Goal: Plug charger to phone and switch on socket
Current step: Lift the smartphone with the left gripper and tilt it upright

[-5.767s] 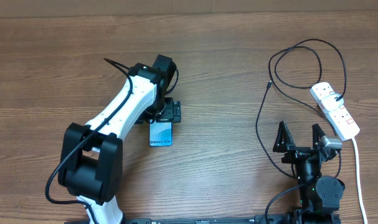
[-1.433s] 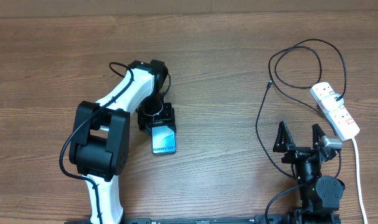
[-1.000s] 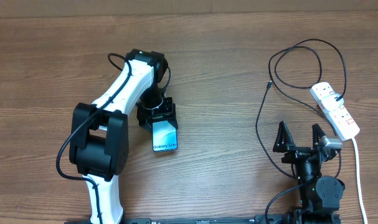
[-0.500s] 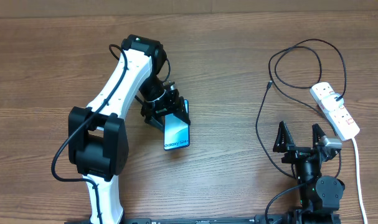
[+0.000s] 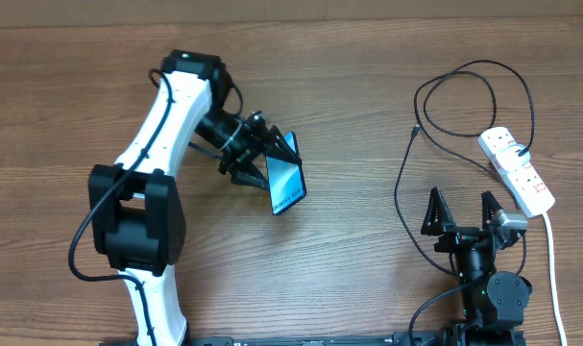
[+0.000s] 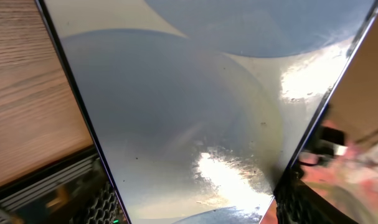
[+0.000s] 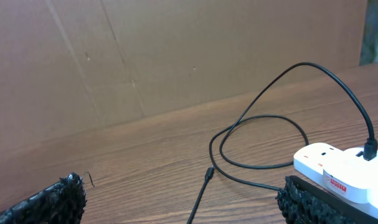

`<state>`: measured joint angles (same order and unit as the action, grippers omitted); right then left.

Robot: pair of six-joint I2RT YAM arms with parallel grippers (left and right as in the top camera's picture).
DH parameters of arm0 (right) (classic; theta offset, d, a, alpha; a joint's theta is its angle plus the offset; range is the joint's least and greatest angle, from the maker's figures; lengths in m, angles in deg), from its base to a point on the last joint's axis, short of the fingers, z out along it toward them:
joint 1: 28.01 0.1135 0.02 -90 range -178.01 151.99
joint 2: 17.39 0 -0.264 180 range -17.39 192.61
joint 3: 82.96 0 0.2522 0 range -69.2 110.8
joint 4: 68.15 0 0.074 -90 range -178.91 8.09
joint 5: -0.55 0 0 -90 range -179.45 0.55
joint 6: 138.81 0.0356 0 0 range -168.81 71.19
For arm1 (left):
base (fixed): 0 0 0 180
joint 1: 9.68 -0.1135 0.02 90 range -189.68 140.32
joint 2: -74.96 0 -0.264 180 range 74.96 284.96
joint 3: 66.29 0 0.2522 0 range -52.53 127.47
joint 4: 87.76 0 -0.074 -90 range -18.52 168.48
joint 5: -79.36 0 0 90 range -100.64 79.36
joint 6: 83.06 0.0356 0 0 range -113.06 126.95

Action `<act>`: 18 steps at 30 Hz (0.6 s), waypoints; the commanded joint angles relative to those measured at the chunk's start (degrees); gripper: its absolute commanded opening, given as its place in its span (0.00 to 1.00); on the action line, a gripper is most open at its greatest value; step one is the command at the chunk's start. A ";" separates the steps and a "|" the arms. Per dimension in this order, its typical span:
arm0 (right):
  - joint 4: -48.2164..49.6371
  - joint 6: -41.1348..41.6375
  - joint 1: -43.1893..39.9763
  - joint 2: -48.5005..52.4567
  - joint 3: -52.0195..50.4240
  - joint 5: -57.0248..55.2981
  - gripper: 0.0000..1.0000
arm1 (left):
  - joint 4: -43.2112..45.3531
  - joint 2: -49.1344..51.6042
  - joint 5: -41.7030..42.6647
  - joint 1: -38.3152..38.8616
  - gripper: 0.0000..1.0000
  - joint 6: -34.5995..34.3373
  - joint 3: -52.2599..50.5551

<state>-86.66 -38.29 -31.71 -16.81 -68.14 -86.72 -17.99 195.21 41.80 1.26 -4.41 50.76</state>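
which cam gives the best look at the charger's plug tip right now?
Right wrist. The plug tip lies close and clear on the table, with nothing touching it. Overhead shows it too, but only as a tiny dark speck. Left wrist shows none of it: the phone fills that view.

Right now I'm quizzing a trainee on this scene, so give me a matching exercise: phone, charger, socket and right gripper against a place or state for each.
Things:
1. phone
2. charger
3. socket
4. right gripper

States:
A. open, holding nothing
B. white, far right in the overhead view
C. gripped by the left gripper
D. black, looped, one end in the socket

Pairs: 1-C, 2-D, 3-B, 4-A
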 commanded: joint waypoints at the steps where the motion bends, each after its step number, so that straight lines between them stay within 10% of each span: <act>1: 0.13 -0.07 -0.22 -0.42 -0.61 -0.28 1.00 | -0.35 0.28 7.58 -2.01 0.39 1.55 1.57; 18: 0.13 -0.07 -0.22 -0.42 -0.61 -0.28 1.00 | 2.19 0.28 9.14 -10.29 0.41 7.98 1.57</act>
<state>-86.68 -38.31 -31.74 -16.81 -68.14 -86.72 -15.52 195.21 46.63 -8.90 -0.87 50.76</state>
